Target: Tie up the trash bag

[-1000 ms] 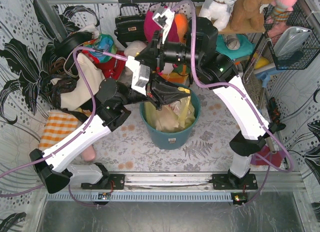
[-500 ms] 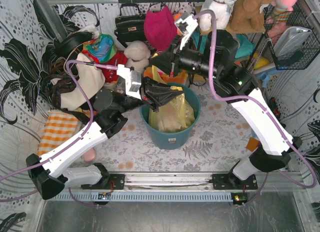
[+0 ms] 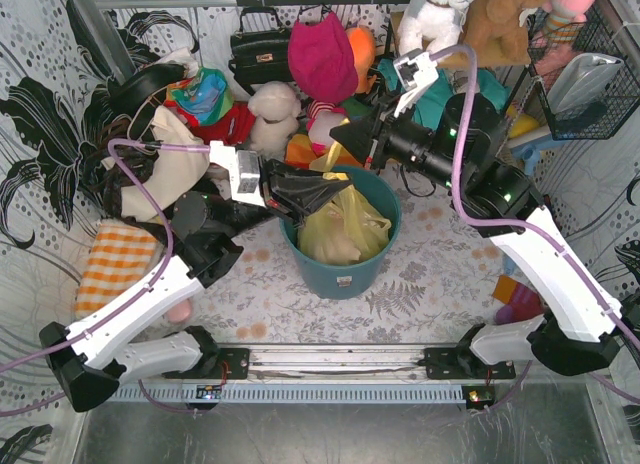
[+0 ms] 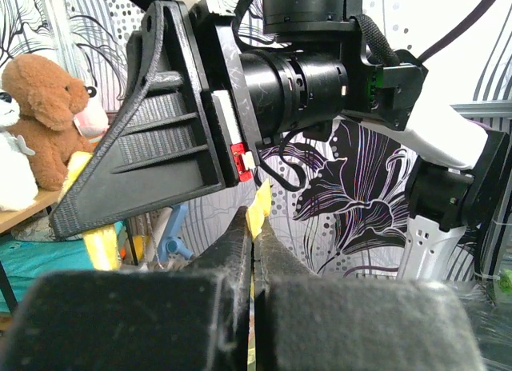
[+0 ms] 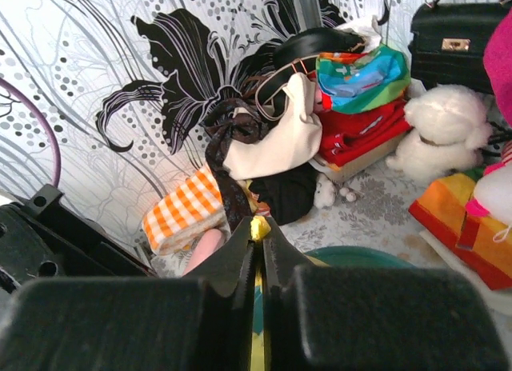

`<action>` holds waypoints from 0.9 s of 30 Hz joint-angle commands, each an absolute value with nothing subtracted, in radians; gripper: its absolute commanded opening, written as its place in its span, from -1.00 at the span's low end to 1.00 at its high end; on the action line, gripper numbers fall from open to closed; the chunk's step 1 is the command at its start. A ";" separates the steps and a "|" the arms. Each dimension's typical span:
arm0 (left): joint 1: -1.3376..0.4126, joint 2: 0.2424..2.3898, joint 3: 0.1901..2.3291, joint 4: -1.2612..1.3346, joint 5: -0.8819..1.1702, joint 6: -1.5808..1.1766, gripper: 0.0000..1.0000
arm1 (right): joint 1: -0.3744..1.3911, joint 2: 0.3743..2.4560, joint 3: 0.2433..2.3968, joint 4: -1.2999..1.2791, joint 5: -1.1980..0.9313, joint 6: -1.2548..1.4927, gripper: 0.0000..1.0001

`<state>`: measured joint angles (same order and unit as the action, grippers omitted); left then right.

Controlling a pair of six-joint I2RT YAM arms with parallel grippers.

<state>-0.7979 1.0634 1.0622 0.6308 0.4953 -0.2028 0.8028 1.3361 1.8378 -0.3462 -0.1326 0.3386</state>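
The trash bag (image 3: 345,229), thin yellow plastic with pale paper inside, sits in a teal bin (image 3: 340,277). My left gripper (image 3: 347,185) reaches in from the left over the bin's rim, shut on a twisted end of the bag. My right gripper (image 3: 334,137) points left just behind the bin, shut on another yellow end that stretches up from the bag. In the left wrist view a yellow tuft (image 4: 259,201) sticks out of the shut left gripper (image 4: 254,219). In the right wrist view a yellow bit of the bag (image 5: 259,226) shows at the tips of the right gripper (image 5: 258,237).
Behind the bin lie a white plush (image 3: 275,112), a magenta hat (image 3: 322,54), a black handbag (image 3: 260,49) and a cream tote (image 3: 185,164). An orange checked cloth (image 3: 115,259) lies at the left. A wire basket (image 3: 590,79) hangs at the right.
The right arm has swung right and a little to the front, drawing its yellow end away. The left gripper has pulled a little to the left. Both stayed shut on the bag.
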 commanded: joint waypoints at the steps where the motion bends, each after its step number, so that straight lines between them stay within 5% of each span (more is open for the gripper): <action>1: -0.797 1.040 1.047 0.647 0.475 -0.179 -1.00 | 0.807 1.281 1.795 -0.284 -0.068 0.392 -0.91; 16: -0.797 1.039 1.025 0.596 0.512 -0.187 -1.00 | 0.807 1.293 1.851 -0.320 -0.088 0.359 -0.27; 21: -0.795 1.048 1.030 0.599 0.518 -0.191 -1.00 | 0.807 1.306 1.877 -0.331 -0.097 0.351 -0.28; 24: -0.797 1.051 1.031 0.601 0.520 -0.193 -1.00 | 0.807 1.319 1.898 -0.351 -0.106 0.348 -0.55; 27: -0.797 1.052 1.032 0.604 0.520 -0.195 -1.00 | 0.807 1.323 1.906 -0.366 -0.109 0.345 -0.35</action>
<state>-0.7979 1.0534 1.0313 0.5716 0.5121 -0.1967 0.8028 1.3159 1.8687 -0.3489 -0.0902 0.3634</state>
